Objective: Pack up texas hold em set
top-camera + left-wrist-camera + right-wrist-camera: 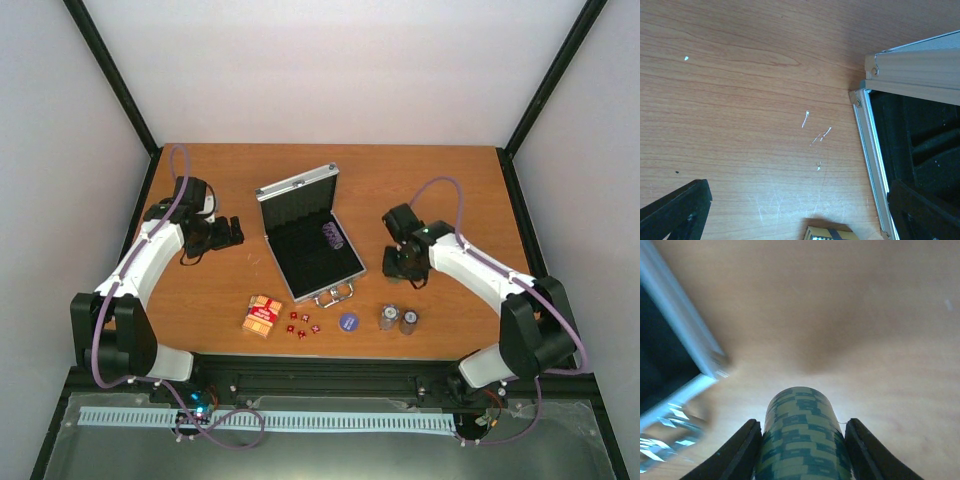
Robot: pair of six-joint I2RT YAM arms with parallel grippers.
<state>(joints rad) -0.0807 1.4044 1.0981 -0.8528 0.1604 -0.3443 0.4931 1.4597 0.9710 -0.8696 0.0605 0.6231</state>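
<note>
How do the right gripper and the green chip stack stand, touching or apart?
Touching. The right wrist view shows the green chip stack between the fingers of the right gripper, both flush against its sides.

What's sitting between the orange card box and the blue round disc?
The tiny red dice lie scattered between the red-orange card box and the blue-purple disc. You can see this in the top external view.
</note>
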